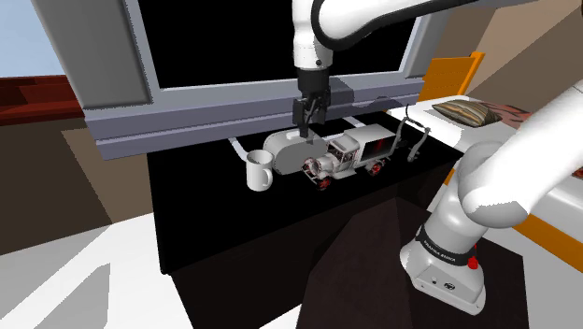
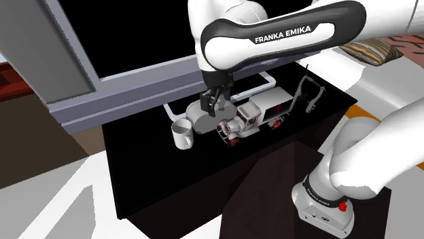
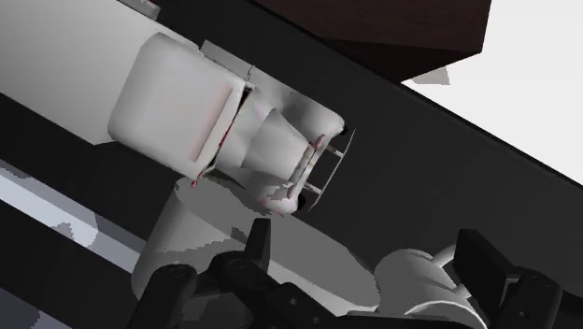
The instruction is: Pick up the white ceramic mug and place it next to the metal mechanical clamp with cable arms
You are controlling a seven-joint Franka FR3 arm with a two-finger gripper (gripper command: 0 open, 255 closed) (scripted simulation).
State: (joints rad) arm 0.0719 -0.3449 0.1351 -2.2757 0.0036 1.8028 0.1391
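White mug (image 1: 259,171): stood upright on the black desk (image 1: 215,229), left of centre in the shoulder view, just beside a grey rounded body (image 1: 283,146).
Handling: probably stiff, light, smooth and a little slippery; it could chip if dropped.
Place to hold: I would take the wall at the rim, one finger inside.
Inside: nothing seen in the mug.
Hand (image 1: 311,129): fingers apart, clasping nothing, hanging above the grey body and the toy truck (image 1: 348,154), up and right of the mug.
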